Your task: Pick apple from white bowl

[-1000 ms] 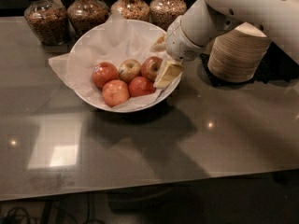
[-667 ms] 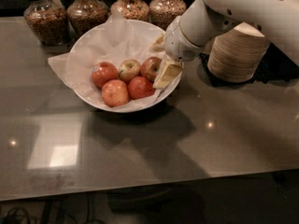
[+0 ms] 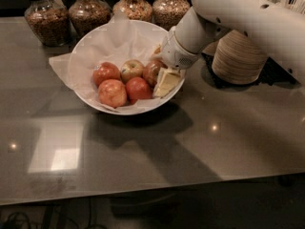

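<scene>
The white 2-finger gripper (image 3: 163, 75) sat inside the right rim of the wide paper-lined white bowl (image 3: 86, 56), partly hiding the round dull-red apple (image 3: 150, 73); it was partly open; 4 other apples (image 3: 131, 68) crowded the apple's left.

Glossy table (image 3: 228, 142) — matt, perhaps plastic gripper (image 3: 161, 78) in bowl (image 3: 138, 111).

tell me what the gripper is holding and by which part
Cannot tell. The gripper sits in the white bowl, against the right side of the apple; no grip shows.
</scene>
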Robot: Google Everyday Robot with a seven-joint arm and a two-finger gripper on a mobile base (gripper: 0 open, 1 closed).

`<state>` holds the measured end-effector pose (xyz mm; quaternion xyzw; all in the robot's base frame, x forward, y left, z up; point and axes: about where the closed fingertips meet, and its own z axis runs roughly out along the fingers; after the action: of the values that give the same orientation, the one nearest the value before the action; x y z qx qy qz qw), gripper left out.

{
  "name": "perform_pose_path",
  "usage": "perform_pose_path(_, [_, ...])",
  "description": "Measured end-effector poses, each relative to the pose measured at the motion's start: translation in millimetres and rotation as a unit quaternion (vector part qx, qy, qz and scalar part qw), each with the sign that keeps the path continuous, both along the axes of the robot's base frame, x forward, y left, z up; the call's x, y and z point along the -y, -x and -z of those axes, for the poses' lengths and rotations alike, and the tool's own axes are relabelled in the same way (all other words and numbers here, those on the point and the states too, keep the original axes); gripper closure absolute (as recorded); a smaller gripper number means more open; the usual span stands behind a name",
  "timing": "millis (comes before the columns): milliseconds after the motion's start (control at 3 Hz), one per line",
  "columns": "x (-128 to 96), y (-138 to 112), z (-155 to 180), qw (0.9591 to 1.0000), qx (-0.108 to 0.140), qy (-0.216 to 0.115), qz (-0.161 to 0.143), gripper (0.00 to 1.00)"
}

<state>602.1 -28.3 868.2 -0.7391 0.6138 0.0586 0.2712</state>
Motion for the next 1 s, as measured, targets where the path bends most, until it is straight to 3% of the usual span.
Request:
perform_pose_path(333, [2.7, -1.6, 13.4, 0.9998, -0.016, 0.011, 0.002, 0.50])
perform_pose_path(1000, [2.6, -1.6, 13.4, 0.9998, -0.016, 0.011, 0.002, 0.96])
